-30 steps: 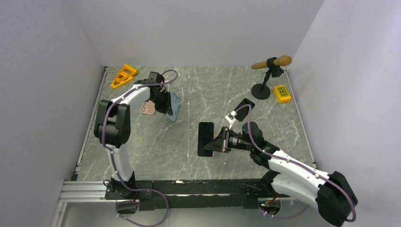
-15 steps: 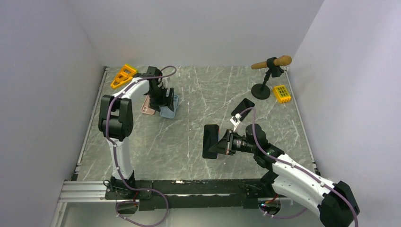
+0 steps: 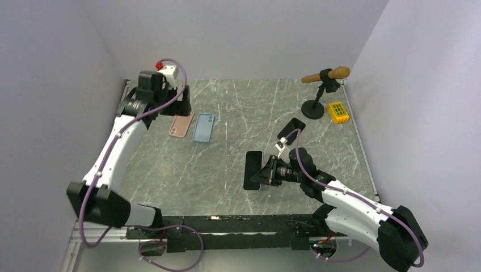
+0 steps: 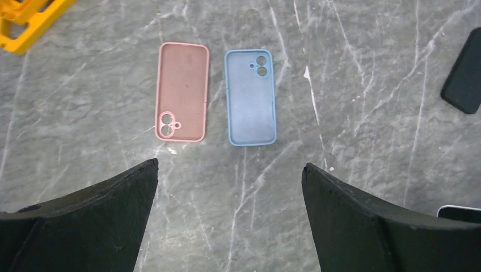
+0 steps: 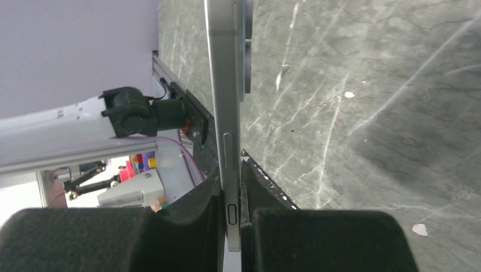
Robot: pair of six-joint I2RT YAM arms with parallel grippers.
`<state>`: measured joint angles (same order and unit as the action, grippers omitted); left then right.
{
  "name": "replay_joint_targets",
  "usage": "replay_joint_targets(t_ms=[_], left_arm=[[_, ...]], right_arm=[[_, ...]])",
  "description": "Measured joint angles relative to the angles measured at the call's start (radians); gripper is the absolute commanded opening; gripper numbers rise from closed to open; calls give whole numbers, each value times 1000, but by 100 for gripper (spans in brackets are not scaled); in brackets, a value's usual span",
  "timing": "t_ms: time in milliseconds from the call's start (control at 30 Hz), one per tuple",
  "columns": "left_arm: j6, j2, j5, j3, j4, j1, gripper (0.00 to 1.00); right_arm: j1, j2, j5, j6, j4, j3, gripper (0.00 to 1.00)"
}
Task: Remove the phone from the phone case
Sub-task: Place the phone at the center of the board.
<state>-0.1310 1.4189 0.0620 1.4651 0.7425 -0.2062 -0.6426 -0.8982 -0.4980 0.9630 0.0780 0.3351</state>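
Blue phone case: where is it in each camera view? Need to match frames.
Top external: blue case lies flat on the table, left of centre, in the far half.
Left wrist: blue case is at upper centre, flat on the table.
Right wrist: not in it.
Shared landmark: pink case, just left of it in both views.

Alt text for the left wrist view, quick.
A pink case and a blue case lie flat side by side, not touching, on the table, camera holes at opposite ends. The left pincer is open and empty in the foreground.
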Motion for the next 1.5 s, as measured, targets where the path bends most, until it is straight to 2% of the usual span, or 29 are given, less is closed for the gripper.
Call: replay_joint_targets(t_ms=[133,300,433,600,733,933,1000,1067,1200,1267,1333,1500], left_arm=[[19,-146,-63,-182,-118,0,99],[42,-204,-107,-320,-178,-6,99],[60,-311,-112,-406,-269,-16,99],[65,-410,-129,-425,-349,-18,99],[64,-414,-130,-429,-386,-20,98],[62,-404,-117,-438,-392,-21,98],[62,-400,-114,-438,-393,-22,98],[61,-398,-113,-438,-393,-22,99],[60,-398,-113,-438,-394,-23,99],[60,-398,-113,-438,-394,-23,99],[60,-398,-113,-438,-394,-23,99],[59,-410,-120,-457,-404,-23,99]], right_arm=[[2,-56,41,20,-2,0,0],[63,-77,145,54,-65,-4,0],[234,-31,261,61,-141,-10,0],[474,-42,336,6,-219,12,0],[673,-232,298,-101,-253,119,0],[814,-456,162,-207,-227,242,4],[833,-486,129,-217,-217,256,10],[845,-513,101,-220,-198,264,25],[857,-550,64,-224,-162,270,67],[858,-549,65,-233,-163,271,93],[858,-528,84,-246,-179,271,100],[858,-317,198,-300,-318,291,100]])
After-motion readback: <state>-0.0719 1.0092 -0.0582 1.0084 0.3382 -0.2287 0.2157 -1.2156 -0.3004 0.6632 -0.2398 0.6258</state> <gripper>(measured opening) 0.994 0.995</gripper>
